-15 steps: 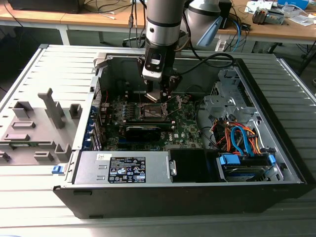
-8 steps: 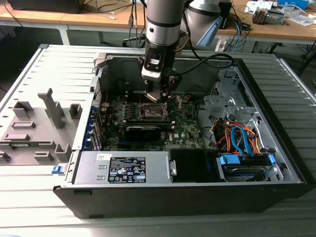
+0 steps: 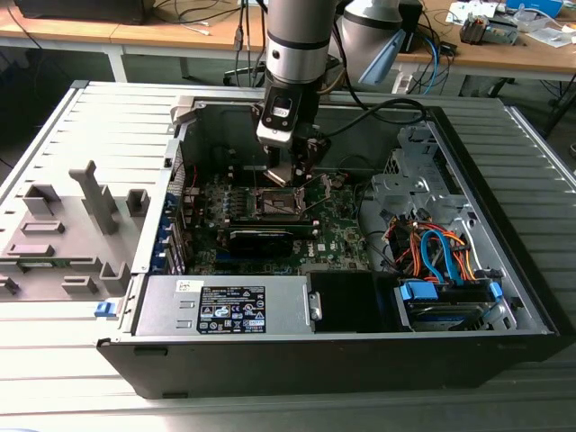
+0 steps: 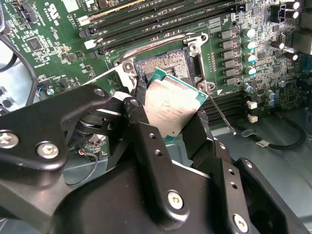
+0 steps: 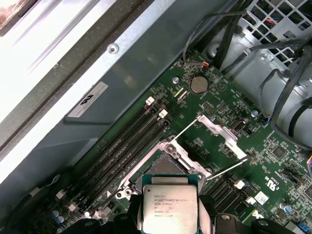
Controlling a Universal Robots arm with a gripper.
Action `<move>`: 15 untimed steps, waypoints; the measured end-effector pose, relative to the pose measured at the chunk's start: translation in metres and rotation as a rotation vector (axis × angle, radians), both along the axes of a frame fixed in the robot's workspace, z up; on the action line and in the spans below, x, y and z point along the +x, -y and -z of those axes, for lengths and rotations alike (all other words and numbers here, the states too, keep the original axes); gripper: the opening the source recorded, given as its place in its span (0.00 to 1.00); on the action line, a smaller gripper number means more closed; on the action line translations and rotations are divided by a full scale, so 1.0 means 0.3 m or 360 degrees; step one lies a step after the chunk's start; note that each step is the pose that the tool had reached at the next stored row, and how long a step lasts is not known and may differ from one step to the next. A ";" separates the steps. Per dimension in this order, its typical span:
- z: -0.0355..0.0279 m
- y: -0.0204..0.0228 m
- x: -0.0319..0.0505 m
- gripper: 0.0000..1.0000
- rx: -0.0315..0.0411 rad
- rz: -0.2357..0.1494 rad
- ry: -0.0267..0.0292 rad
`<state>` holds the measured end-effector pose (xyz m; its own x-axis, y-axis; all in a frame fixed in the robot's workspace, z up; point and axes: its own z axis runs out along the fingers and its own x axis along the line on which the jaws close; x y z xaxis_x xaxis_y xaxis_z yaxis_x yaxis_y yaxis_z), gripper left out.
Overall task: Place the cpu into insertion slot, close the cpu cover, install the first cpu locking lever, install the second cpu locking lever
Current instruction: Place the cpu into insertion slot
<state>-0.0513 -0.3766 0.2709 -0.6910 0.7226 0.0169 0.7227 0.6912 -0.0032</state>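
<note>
My gripper (image 3: 286, 180) is shut on the cpu (image 4: 170, 103), a square chip with a silver lid and green edge, held by two opposite sides between black fingers (image 4: 146, 141). In both wrist views the cpu hangs tilted just above and slightly off the insertion slot (image 4: 165, 62), whose dark centre is uncovered. The first wrist view has the cpu (image 5: 169, 204) near one edge of the slot (image 5: 163, 166). The silver cpu cover (image 5: 220, 130) stands swung open beside the slot. Two thin locking levers (image 5: 228, 168) are raised off their catches.
The open computer case (image 3: 144, 270) lies on a grey slatted table. A long black card (image 3: 270, 238) sits just in front of the slot, memory slots (image 5: 124, 146) beside it. A power supply (image 3: 225, 308) and a drive bay with cables (image 3: 441, 261) fill the front.
</note>
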 end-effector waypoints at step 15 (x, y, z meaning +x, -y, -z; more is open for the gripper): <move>0.001 0.000 0.000 0.55 0.0000 0.0075 0.00001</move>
